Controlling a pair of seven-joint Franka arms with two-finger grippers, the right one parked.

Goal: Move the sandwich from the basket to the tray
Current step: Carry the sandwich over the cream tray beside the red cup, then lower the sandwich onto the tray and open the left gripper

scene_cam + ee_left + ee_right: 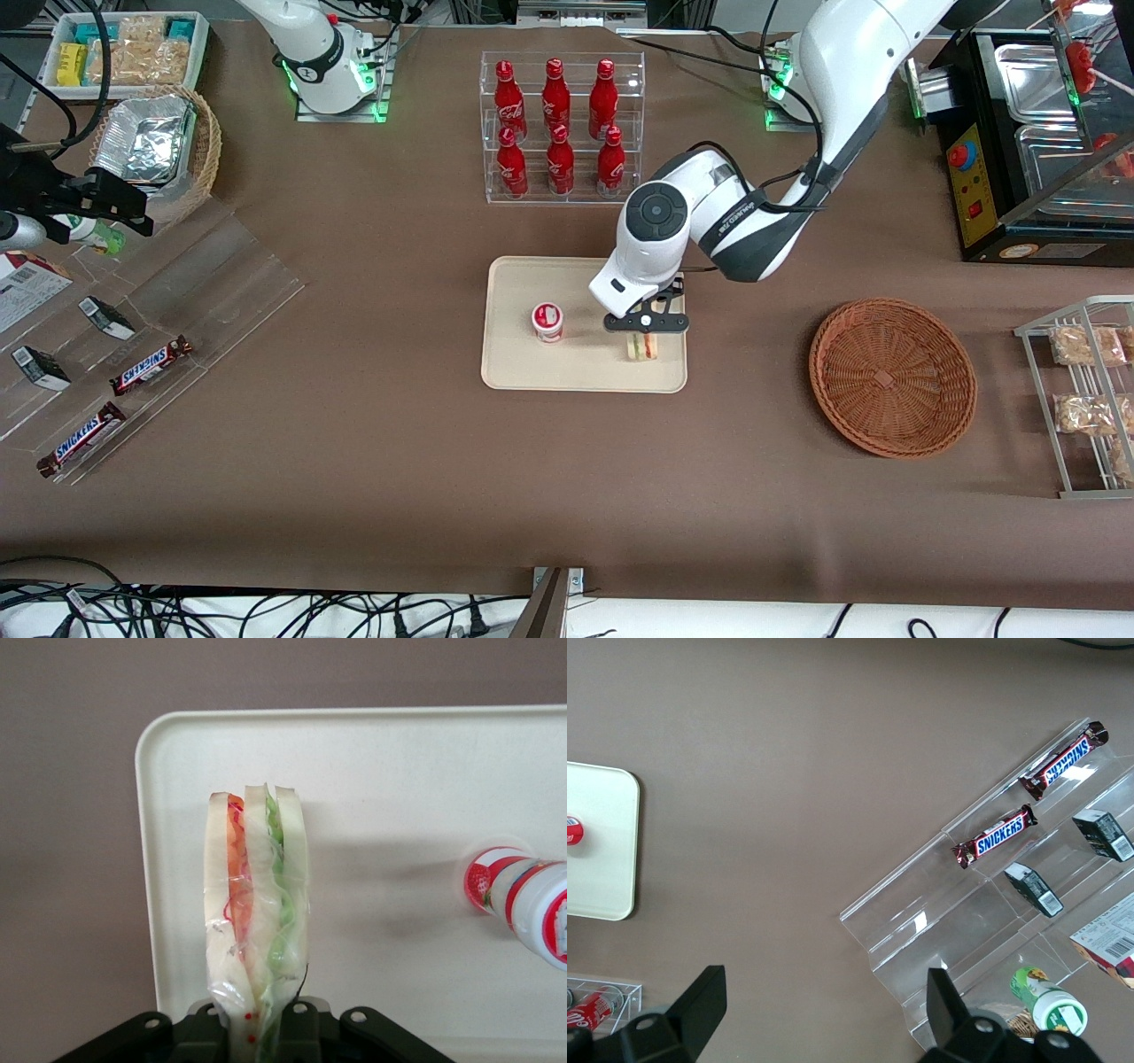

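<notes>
The front view looks steeply down from high up over the whole brown table (354, 443), taking in the tray (523, 368). The left wrist view sits close above that tray (399, 815), looking down past the gripper (266, 1028) at the sandwich (257, 904) it holds. The right wrist view looks down from higher, catching two corners of the tray (602, 859) and clear plastic shelves (983, 930) toward the parked arm's end. All three share the tray.
</notes>
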